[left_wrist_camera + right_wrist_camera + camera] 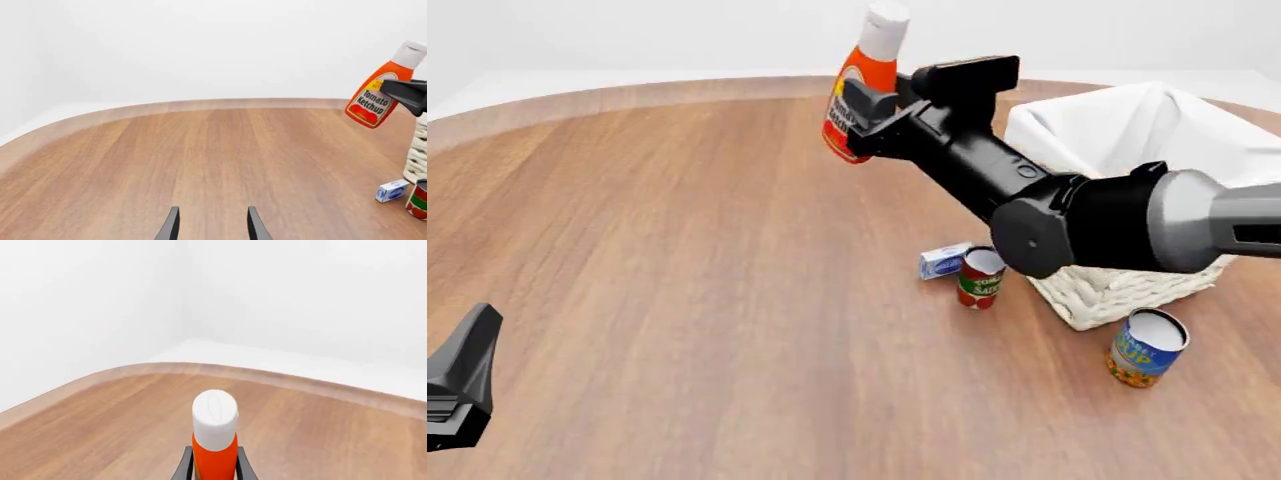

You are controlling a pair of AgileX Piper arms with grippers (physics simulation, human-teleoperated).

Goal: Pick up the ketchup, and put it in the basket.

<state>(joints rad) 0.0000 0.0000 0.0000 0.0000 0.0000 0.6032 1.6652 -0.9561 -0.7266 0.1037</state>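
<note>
The ketchup (865, 75), an orange-red bottle with a white cap, hangs tilted in the air above the table, left of the basket. My right gripper (862, 112) is shut on its body. In the right wrist view the ketchup (215, 435) stands between the fingers (186, 467), cap up. It also shows in the left wrist view (375, 95). The basket (1121, 290) is white wicker with a white cloth liner and stands at the right. My left gripper (212, 227) is open and empty, low over the table at the near left (461, 390).
A tomato sauce can (980, 278) and a small white-and-blue box (944, 260) stand by the basket's near left corner. A blue-and-yellow can (1145, 347) stands in front of the basket. The round wooden table's far edge (694, 92) curves behind.
</note>
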